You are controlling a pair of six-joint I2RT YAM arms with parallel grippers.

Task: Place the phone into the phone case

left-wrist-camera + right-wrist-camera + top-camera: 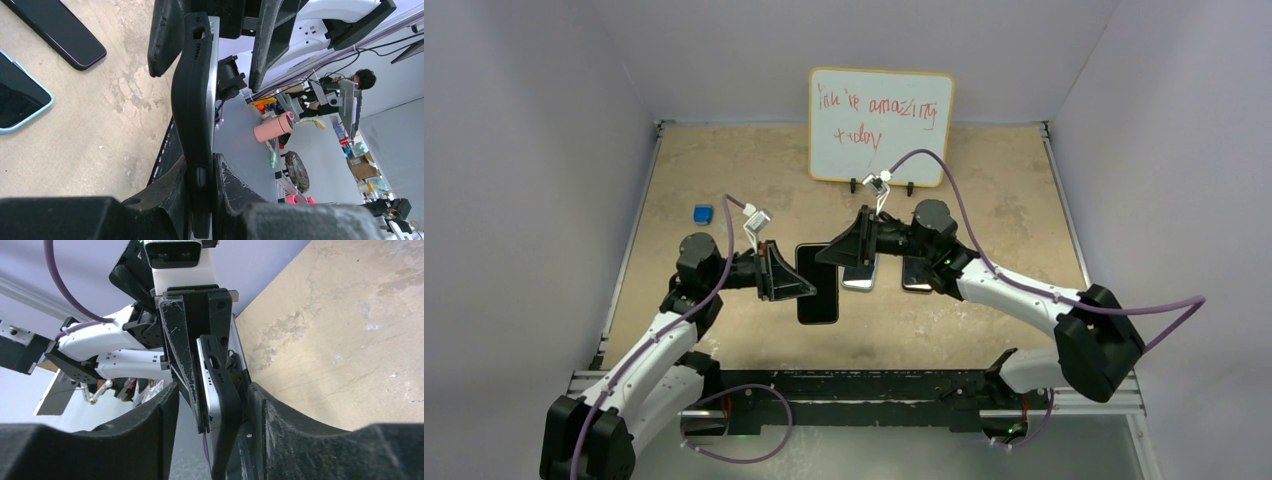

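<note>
Three phones (60,30), one case (859,283), one cube (703,213)

The only words to read are on the whiteboard (881,125) that stands at the back of the counter (724,170). They are written by hand in red pen, in two lines. The top line looks like "you're amazing". The line under it looks like "today". The first word is messy and small from up here, so it may be spelled a bit differently. The two wrist views show no words clear enough to read.
</note>
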